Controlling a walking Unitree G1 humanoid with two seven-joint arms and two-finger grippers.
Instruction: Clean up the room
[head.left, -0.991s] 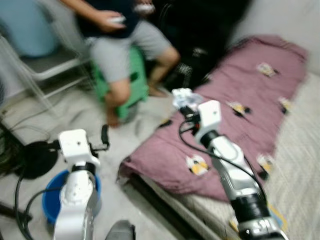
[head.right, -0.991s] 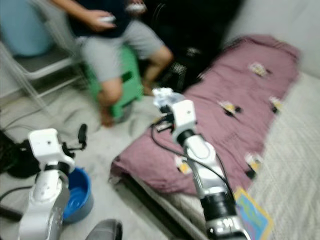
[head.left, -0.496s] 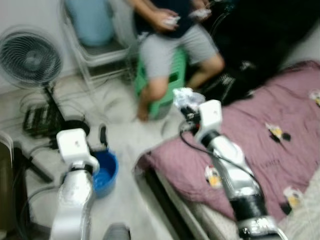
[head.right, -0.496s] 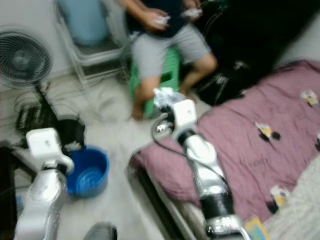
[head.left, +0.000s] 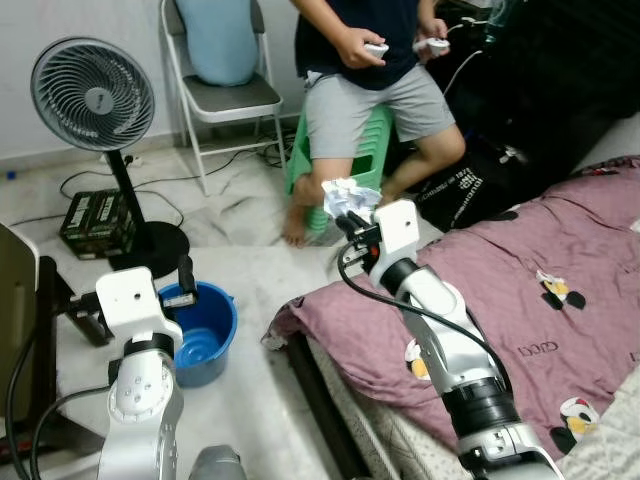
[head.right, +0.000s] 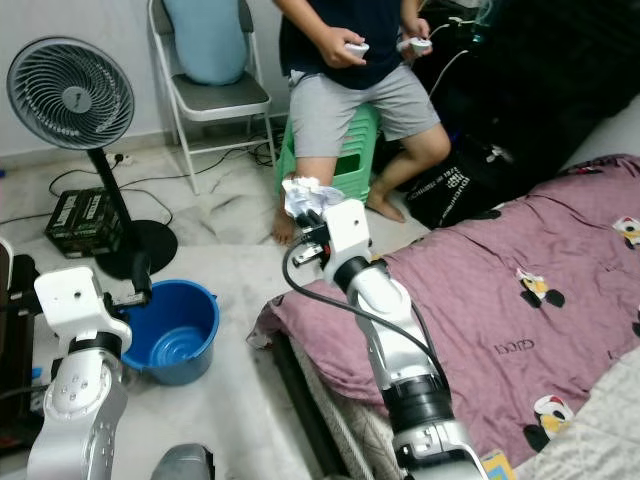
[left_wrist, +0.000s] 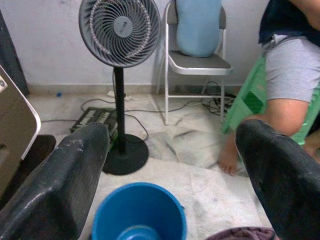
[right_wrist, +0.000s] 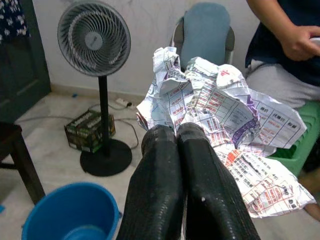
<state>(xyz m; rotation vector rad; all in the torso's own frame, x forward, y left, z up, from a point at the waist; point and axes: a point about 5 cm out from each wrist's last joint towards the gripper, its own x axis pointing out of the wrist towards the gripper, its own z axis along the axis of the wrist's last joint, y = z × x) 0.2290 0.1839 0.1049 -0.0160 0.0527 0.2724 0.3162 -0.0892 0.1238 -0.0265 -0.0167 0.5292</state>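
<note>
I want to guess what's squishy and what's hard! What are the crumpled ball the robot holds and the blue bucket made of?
The crumpled ball looks like thin printed paper: sharp creases, red and black grid print. It sits pinched in the right tool. The blue bucket seems to be hard plastic: smooth and slightly shiny, with a rolled rim.

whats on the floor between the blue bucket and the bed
Bare pale floor: in the left eye view nothing lies between the blue bucket and the bed with its maroon cover.
</note>
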